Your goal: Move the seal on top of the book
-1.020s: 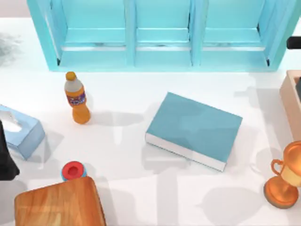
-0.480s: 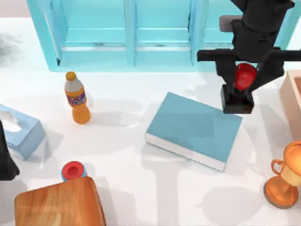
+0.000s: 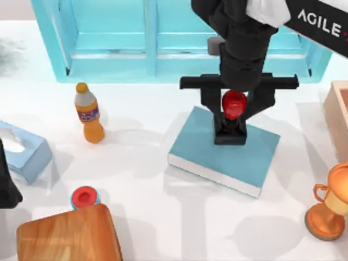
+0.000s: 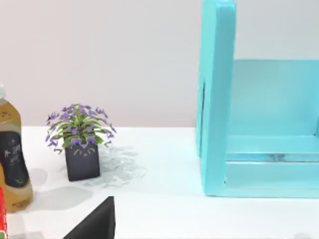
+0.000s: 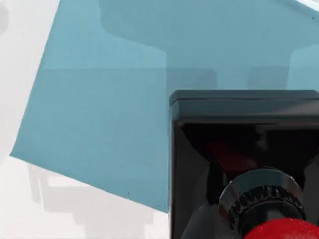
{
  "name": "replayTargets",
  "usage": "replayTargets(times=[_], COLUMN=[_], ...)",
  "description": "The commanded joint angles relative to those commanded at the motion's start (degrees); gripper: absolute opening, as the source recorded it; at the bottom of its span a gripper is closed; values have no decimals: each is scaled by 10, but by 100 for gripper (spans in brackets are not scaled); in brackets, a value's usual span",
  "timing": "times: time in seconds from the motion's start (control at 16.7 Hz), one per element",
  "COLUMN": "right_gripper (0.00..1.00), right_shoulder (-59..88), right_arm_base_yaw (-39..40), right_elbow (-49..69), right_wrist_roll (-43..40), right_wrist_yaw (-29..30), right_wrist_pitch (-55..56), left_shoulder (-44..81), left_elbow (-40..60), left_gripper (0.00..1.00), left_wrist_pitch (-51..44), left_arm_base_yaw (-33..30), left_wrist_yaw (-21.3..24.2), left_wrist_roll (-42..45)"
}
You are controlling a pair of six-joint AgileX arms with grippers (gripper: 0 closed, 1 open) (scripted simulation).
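The teal-blue book [image 3: 198,148] lies flat in the middle of the table, turned at an angle. My right gripper [image 3: 235,104] reaches in from the back right and is shut on the seal [image 3: 230,132], its fingers on either side of the red knob. The black base hangs over the far half of the cover; whether it touches the cover I cannot tell. In the right wrist view the seal [image 5: 239,149] is close up, with the book [image 5: 99,109] spread beneath it. My left arm [image 3: 6,185] is parked at the table's left edge.
A teal shelf unit [image 3: 185,60] runs along the back. On the left are an orange bottle [image 3: 89,117], a tissue box [image 3: 24,152], a red-topped blue item [image 3: 84,197] and a wooden board [image 3: 68,234]. A trophy [image 3: 329,209] and a wooden box [image 3: 338,114] stand at the right.
My right arm came in from the back right carrying the seal and moved it left, from the book's far right corner to over the cover.
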Motion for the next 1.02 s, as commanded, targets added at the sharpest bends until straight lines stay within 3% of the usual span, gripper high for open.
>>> replayTargets(times=[0.6,1.02], right_gripper=[0,53], right_shoulder=[1,1], right_arm_base_yaw=[0,0], right_elbow=[13,13], right_wrist_roll=[0,0], right_wrist_yaw=[0,0], right_wrist_pitch=[-12,-12], left_shoulder=[0,0], left_elbow=[0,0], left_gripper=[100,100], left_wrist_pitch=[0,0], left_arm_base_yaw=[0,0], left_wrist_yaw=[0,0], left_wrist_roll=[0,0])
